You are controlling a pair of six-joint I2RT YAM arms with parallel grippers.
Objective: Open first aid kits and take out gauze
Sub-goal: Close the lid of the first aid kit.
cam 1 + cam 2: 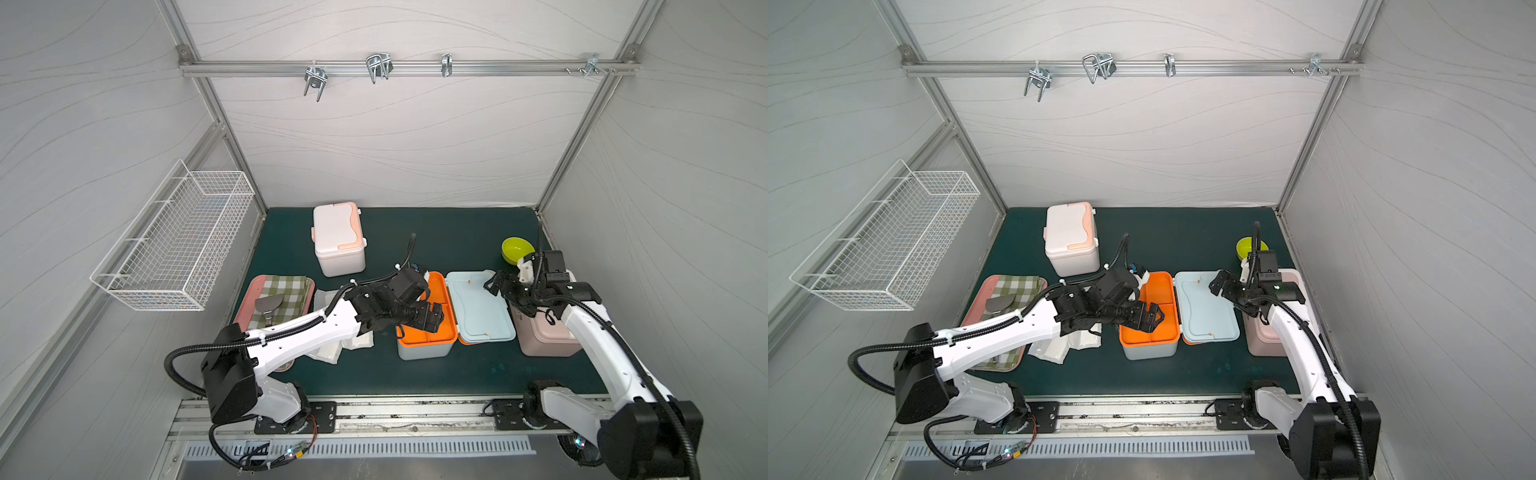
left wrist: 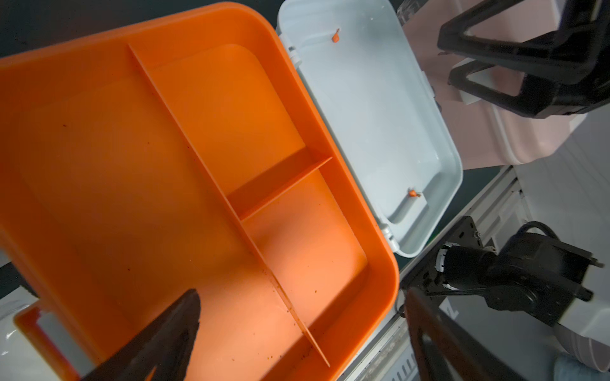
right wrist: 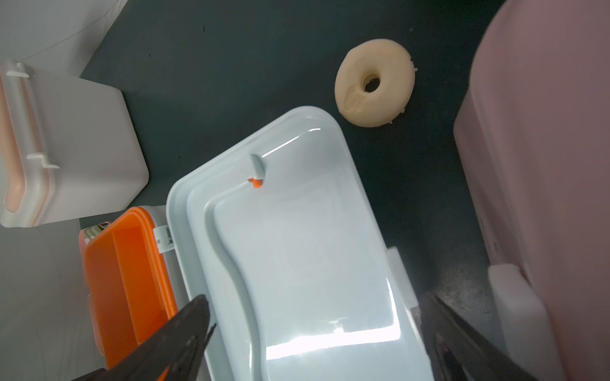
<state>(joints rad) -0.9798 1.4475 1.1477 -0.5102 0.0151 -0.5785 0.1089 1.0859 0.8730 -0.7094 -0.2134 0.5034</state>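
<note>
Gauze pouches (image 1: 328,355) lie on the dark green mat (image 1: 415,376) (partly under the left arm (image 1: 299,332)) beside the open pale blue kit (image 1: 424,351). Left gripper (image 1: 435,318) hangs spread, empty, over its orange tray (image 1: 438,291); right gripper (image 1: 492,284) likewise over the lid (image 1: 478,311), grey walls (image 1: 395,145) around.

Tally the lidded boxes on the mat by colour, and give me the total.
white box, peach trim: 1
pale blue box, orange insert, lid open: 1
pink box: 1
Total: 3
</note>
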